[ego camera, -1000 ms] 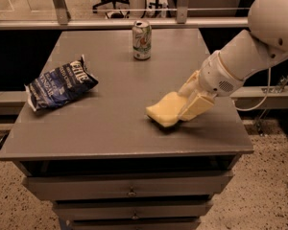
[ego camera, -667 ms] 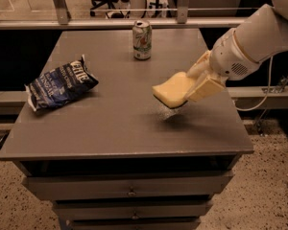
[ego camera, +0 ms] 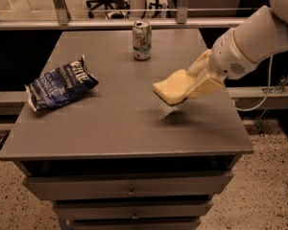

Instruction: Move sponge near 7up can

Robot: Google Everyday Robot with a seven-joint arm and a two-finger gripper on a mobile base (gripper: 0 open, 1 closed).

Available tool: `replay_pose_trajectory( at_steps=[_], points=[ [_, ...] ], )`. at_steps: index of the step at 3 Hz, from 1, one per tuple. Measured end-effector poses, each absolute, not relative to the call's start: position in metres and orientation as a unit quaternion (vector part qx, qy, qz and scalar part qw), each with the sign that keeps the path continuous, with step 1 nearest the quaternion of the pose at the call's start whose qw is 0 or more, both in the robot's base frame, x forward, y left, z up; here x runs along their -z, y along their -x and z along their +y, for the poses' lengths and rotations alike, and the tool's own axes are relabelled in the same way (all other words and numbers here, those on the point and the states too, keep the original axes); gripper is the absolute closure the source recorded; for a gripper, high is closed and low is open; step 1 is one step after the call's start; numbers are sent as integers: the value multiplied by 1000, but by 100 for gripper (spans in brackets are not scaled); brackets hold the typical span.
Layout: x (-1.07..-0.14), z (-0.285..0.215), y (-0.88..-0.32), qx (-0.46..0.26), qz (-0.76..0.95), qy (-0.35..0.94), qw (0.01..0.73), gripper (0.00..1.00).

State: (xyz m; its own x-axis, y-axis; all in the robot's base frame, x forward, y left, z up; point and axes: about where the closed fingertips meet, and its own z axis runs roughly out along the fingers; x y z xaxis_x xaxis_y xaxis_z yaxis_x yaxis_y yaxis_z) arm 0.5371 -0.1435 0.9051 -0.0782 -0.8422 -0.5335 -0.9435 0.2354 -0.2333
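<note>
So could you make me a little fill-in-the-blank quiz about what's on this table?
The gripper, over the table's right part, holds a pale yellow ___.
The can stands ___ near the far edge.
The bag is dark ___ with white lettering.
Missing: sponge, upright, blue.

smooth plastic gripper [ego camera: 191,84] over matt table [ego camera: 110,126] pinches soft foam sponge [ego camera: 170,86].

The gray table [ego camera: 120,128] carries 7up can [ego camera: 142,40] and chip bag [ego camera: 61,84]; end effector [ego camera: 188,84] holds sponge [ego camera: 167,86] above it.
</note>
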Motion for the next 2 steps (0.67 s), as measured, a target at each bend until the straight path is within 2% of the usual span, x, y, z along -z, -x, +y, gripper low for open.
replay_pose_trajectory(
  at_steps=[1,2],
  points=[
    [-899,-156,-573,-69,730,603,314,100],
    [-896,-182,-642,-48,732,586,343,100]
  ],
)
